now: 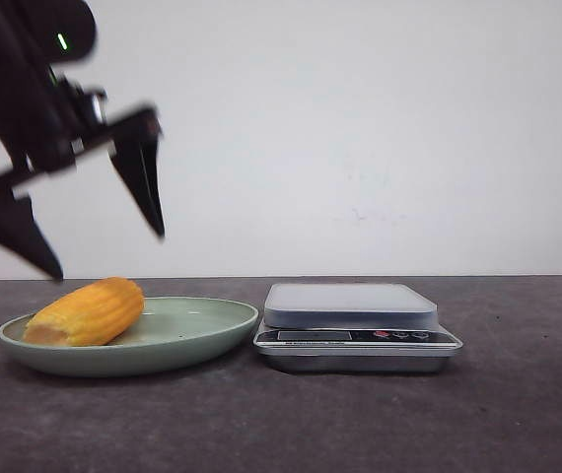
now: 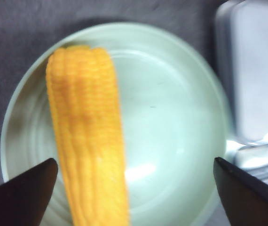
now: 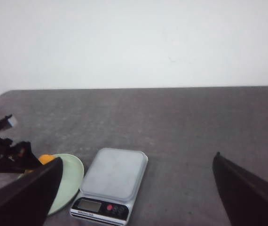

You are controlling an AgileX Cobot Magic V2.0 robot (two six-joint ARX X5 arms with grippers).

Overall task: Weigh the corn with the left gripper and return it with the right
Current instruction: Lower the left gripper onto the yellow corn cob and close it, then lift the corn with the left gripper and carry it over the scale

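Observation:
The corn (image 1: 88,311) is a yellow-orange cob piece lying on a pale green plate (image 1: 202,325) at the left; it also shows in the left wrist view (image 2: 89,141) and as a small orange bit in the right wrist view (image 3: 47,158). My left gripper (image 1: 108,251) hangs open above the plate, its pointed black fingers (image 2: 30,188) spread wide on either side of the corn, not touching it. My right gripper (image 3: 136,188) is open and empty, high above the table, out of the front view. The scale (image 1: 355,325) stands right of the plate with nothing on it.
The scale's grey platform (image 3: 113,172) and its button panel (image 3: 101,207) face the front edge. The dark grey table (image 1: 518,394) runs to a white wall behind. The plate (image 3: 70,181) sits close beside the scale.

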